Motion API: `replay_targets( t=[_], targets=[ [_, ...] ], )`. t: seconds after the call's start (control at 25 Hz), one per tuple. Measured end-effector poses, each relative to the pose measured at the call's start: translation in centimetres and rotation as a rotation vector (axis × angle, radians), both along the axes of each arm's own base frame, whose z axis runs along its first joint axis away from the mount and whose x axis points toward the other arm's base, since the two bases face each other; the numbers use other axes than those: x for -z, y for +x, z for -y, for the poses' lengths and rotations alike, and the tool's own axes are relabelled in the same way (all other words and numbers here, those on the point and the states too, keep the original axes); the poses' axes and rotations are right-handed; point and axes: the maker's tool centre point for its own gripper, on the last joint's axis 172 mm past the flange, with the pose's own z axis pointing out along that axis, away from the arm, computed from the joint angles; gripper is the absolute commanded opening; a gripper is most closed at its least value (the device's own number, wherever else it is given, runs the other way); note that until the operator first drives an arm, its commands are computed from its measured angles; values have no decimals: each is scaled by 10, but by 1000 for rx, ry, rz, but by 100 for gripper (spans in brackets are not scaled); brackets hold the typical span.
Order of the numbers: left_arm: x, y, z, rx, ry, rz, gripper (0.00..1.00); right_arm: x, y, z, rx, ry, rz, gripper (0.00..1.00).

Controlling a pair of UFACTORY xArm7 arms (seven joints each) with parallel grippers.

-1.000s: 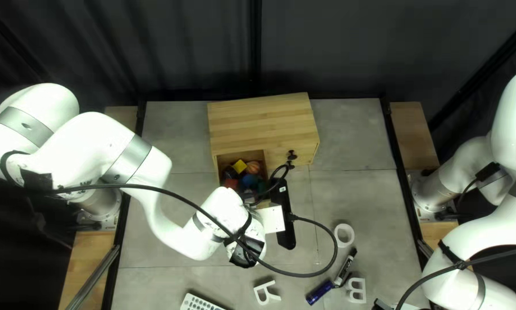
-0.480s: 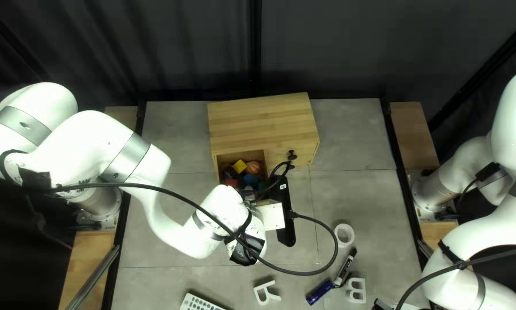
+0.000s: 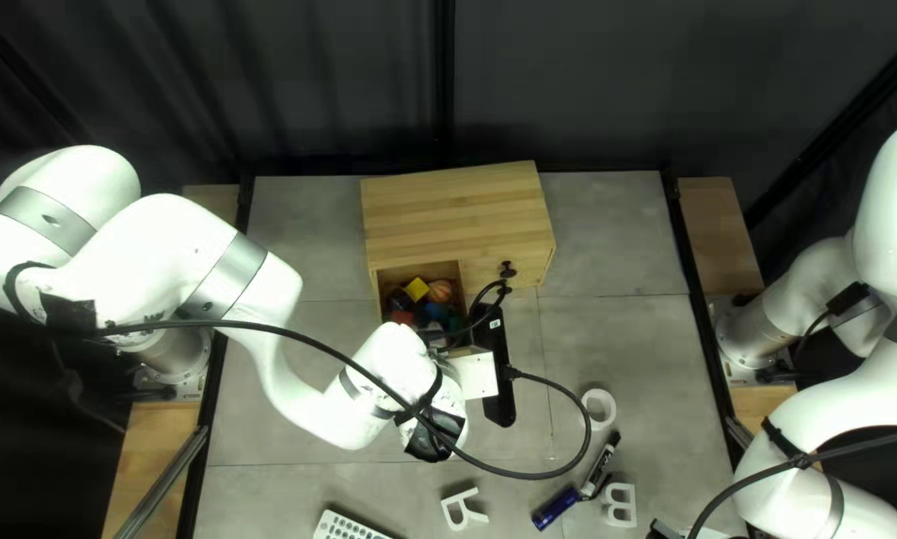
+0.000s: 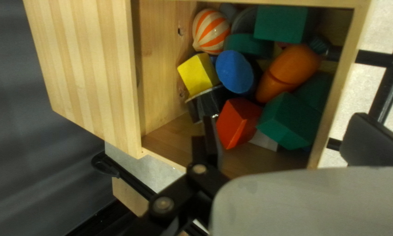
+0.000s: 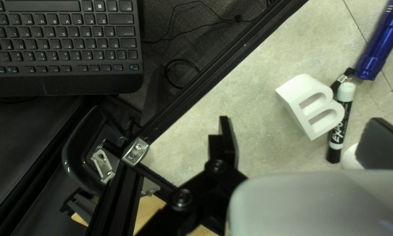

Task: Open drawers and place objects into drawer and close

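Observation:
My left gripper point(image 3: 471, 379) hangs over the front of the open drawer point(image 4: 340, 94), its fingertips hidden in the top left view. In the left wrist view that gripper point(image 4: 286, 124) is open above a red block point(image 4: 236, 124) and a green block point(image 4: 288, 120), holding nothing. A yellow block point(image 4: 198, 74), blue piece point(image 4: 234, 72), orange-striped ball point(image 4: 210, 30) and orange toy point(image 4: 290, 67) lie in the drawer too. My right gripper point(image 3: 660, 531) shows partly at the bottom edge; in its wrist view this gripper point(image 5: 299, 124) is open and empty, near a white letter B point(image 5: 312, 105).
The wooden cabinet point(image 3: 458, 215) has a black knob point(image 3: 508, 269) on its closed right section. A white ring point(image 3: 598, 409), black-and-white marker point(image 3: 600, 464), blue flashlight point(image 3: 555, 508), white letter R point(image 3: 463, 509) and white keypad-like object point(image 3: 346, 527) lie on the table point(image 3: 608, 339). Cables loop beside my left wrist.
My left wrist and gripper have shifted slightly right and a little toward the cabinet. The right arm, the drawer and the things on the table look unmoved.

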Motion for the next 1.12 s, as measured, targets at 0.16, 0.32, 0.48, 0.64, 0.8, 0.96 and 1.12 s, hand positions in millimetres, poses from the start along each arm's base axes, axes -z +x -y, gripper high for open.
replay_targets(
  t=[0.16,0.32,0.48,0.64,0.8,0.96,1.12],
  targets=[
    [-4,-4,-3,-3,6,-3,100,0,0,0,0,0,0,100],
    [-6,-6,-6,-5,11,-3,100,0,0,0,0,0,0,100],
    [-7,-8,-9,-6,15,-4,100,0,0,0,0,0,0,100],
    [-8,-9,-13,-6,19,-4,100,0,0,0,0,0,0,100],
    [-8,-9,-15,-4,23,-5,100,0,0,0,0,0,0,100],
    [-8,-11,-16,-1,28,-8,100,0,0,0,0,0,0,100],
    [-10,-15,-16,2,33,-12,100,0,0,0,0,0,0,100]
  ],
)
